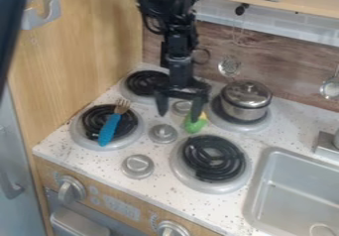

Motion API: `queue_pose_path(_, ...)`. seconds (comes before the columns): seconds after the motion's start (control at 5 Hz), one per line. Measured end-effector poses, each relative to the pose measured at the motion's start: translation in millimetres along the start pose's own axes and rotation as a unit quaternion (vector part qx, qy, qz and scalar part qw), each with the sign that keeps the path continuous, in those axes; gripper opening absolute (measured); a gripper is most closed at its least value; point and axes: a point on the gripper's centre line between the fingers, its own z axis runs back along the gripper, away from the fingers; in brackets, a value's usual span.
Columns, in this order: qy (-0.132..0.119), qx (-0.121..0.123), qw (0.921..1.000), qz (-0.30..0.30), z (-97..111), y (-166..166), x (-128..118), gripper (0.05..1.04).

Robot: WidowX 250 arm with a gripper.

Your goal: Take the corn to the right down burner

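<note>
Our pincer (179,115) stands open, one fingertip by the corn (195,124), just behind the right down burner (232,159); we should centre over the corn before closing gently.

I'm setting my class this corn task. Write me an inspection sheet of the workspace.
Surface: speckled counter.
Job's things: corn just behind the right down burner.
Clutter: blue-handled fork on the left down burner; lidded pot on the right rear burner.
Gripper: open, beside the corn; contact unclear.
Cables: black loop beside the arm, probably a cable.
Surroundings: sink at right; strainer hanging behind.
</note>
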Motion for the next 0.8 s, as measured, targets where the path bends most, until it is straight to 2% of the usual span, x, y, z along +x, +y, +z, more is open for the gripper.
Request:
queue_pose_path(0.2,-0.006,0.0,1.0,0.003,-6,-4,17,0.999)
queue_pose_path(0.4,0.002,0.013,0.9999,-0.005,-22,-12,30,0.999)
queue_pose_path(0.6,0.018,0.026,0.9995,-0.001,-40,-9,31,0.999)
queue_pose_path(0.8,0.027,0.03,0.9992,-0.001,-49,-7,32,0.939)
